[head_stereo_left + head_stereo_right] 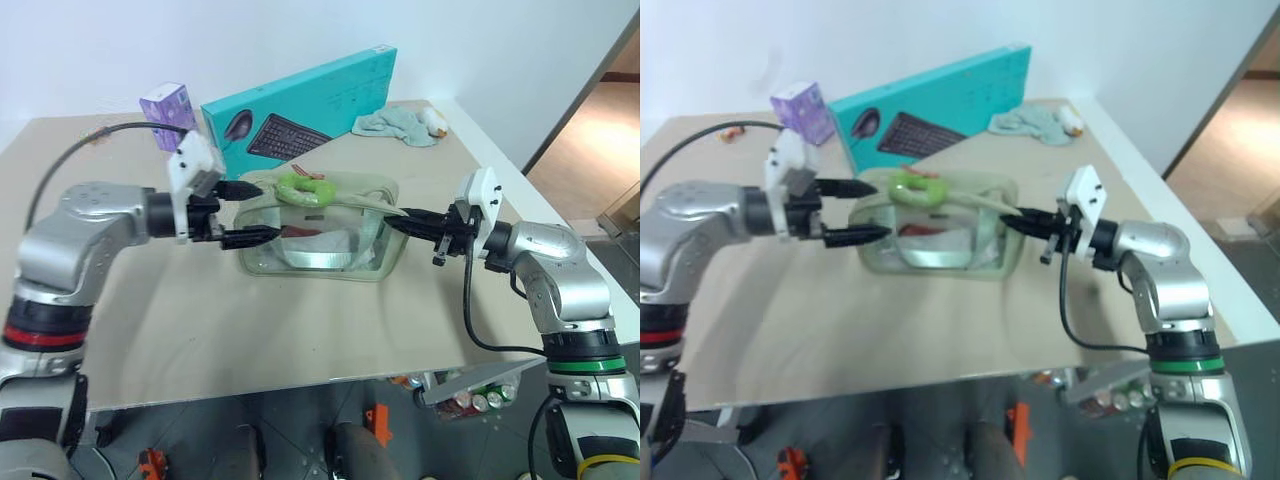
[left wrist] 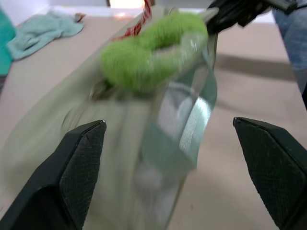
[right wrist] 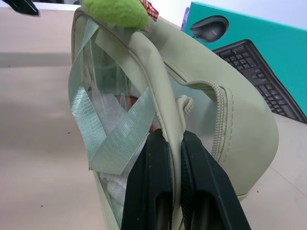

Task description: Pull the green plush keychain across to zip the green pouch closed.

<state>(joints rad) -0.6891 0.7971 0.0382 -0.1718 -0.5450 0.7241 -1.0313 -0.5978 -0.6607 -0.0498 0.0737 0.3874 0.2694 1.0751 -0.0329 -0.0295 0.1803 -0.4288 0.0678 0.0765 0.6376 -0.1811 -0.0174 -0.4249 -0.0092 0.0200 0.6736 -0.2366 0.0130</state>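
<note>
Black two-fingered grippers are set at opposite ends of the green pouch (image 1: 318, 225), which stands on the beige table (image 1: 250, 330) in front of a teal keyboard box (image 1: 300, 100). The right gripper (image 1: 398, 222) is clamped on a fold of the pouch's sage fabric at its end, apparently so the pouch is anchored while the zip is drawn. The left gripper (image 1: 255, 211) is spread wide at the other end, nothing held between its textured pads, its fingers pointed level at the pouch.

The green plush keychain (image 1: 306, 188) lies on top of the pouch, nearer the left gripper's end, free of both grippers; a bit of red is seen beside it. Whether the zipper is fully shut cannot be made out, since the left wrist view is smeared.

The pouch is boxy, of soft matte cloth with stitched seams, clear glossy plastic side panels and a ribbed zipper track. The keychain is fuzzy, oblong and bright lime. A crumpled pale teal cloth (image 1: 395, 124) is left at the far edge.
</note>
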